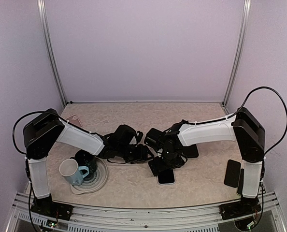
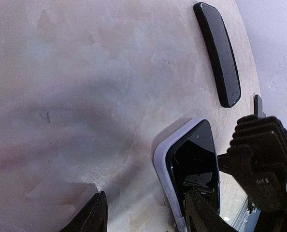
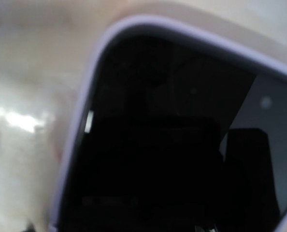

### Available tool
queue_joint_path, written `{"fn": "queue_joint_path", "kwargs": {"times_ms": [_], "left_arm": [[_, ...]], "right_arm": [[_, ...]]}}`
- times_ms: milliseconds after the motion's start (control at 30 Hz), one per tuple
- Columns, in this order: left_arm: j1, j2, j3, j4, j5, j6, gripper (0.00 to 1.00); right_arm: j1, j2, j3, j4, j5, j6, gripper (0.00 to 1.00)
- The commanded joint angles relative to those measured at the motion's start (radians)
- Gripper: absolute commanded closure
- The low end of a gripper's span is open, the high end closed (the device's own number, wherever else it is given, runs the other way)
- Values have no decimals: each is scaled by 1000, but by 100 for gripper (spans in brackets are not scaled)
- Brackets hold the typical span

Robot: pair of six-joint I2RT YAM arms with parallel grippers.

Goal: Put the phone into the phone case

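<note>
Phone: lay flat, screen up, on the bench, at 6 o'clock of centre in the top view.
Phone case: lilac; its rim ran around the screen on every side that showed in the wrist views, and the phone sat inside it.
Left end effector: fingers stood apart and clamped on nothing; one fingertip hung over the near end of the screen, the other over bare bench beside the case. In the top view it lay at 10 o'clock of the phone.
Right end effector: low over the phone's far end, at 12 o'clock of it. Its wrist view was filled by the screen and no finger showed clearly, but they stood wide apart.
Black handset: flat on the bench at 3 o'clock of the phone, well apart.
Mug: on a pale plate at 9 o'clock, near the left arm.
</note>
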Motion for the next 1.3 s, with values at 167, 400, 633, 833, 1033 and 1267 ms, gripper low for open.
{"fn": "queue_joint_path", "kwargs": {"times_ms": [167,400,633,833,1033,1267], "left_arm": [[15,-28,0,-46,-31,37,45],[18,-66,-57,54,14,14,40],[24,-54,-173,425,128,-134,28],[8,62,-160,617,187,-248,32],[-4,86,-116,592,176,-223,41],[-11,111,-86,582,200,-218,61]], "right_arm": [[34,23,-97,-10,-13,32,20],[34,-63,-142,73,24,-7,38],[28,-214,-263,263,45,-29,47],[26,-304,-341,404,42,-33,50],[26,-333,-361,434,55,-48,51],[26,-349,-367,463,39,-67,51]]}}
